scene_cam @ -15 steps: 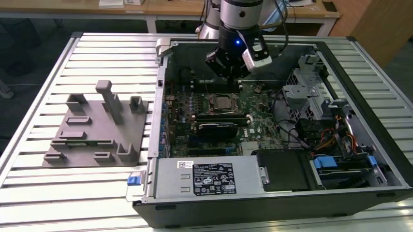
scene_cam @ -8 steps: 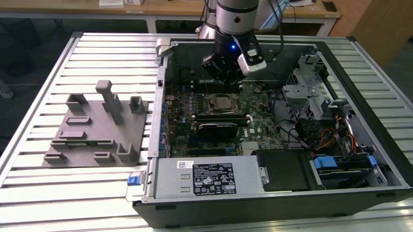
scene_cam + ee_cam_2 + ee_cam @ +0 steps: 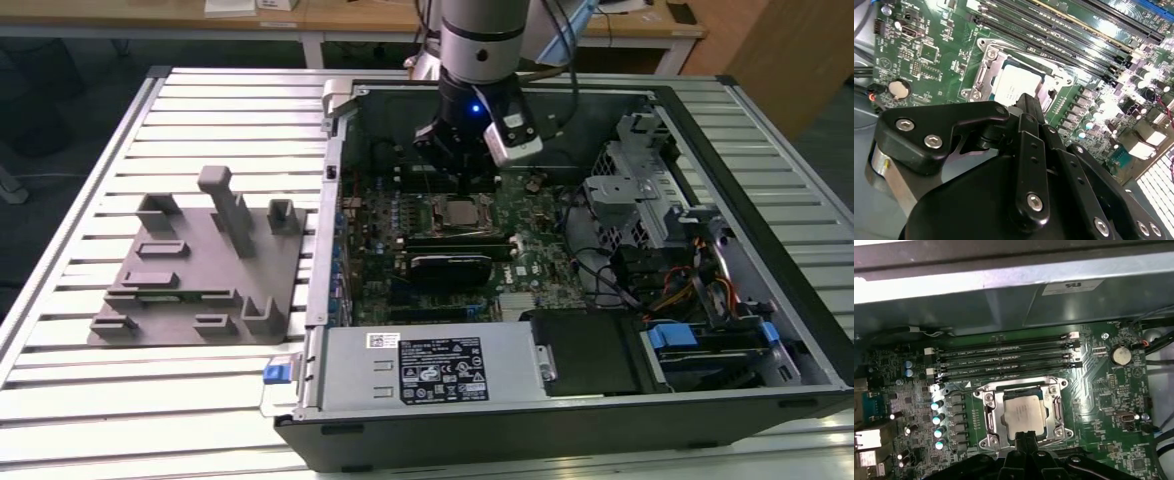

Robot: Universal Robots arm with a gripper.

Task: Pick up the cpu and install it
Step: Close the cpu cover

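exterior view: the gripper (image 3: pixel 461 170) hangs inside the open computer case (image 3: pixel 747 420), directly over the motherboard (image 3: pixel 534 265); the cpu (image 3: pixel 463 211) lies flat in the socket (image 3: pixel 463 212) just below the fingertips, on the side of the socket nearer the camera than the arm. the grey fixture (image 3: pixel 200 270) stands on the bench (image 3: pixel 80 400) well apart from the socket, on the exterior view's left of the case. contact between fingers and chip cannot be judged here. second wrist view: the cpu (image 3: pixel 1016 87) sits seated within the metal frame of the socket (image 3: pixel 985 75), its silvery top showing just beyond the tip of the gripper (image 3: pixel 1026 102); the chip is square, so no long axis applies. the jaws appear pressed together with nothing between them, the chip lying ahead of and beneath them, not held. the near edge of the chip is hidden behind the finger tip. first wrist view: the cpu (image 3: pixel 1024 415) lies flat in the socket (image 3: pixel 989 412), with the memory slots (image 3: pixel 1004 360) beyond it; the gripper (image 3: pixel 1025 436) overlaps the chip's near edge, so whether it touches the chip cannot be told. the socket's near rim is cut off by the gripper body.
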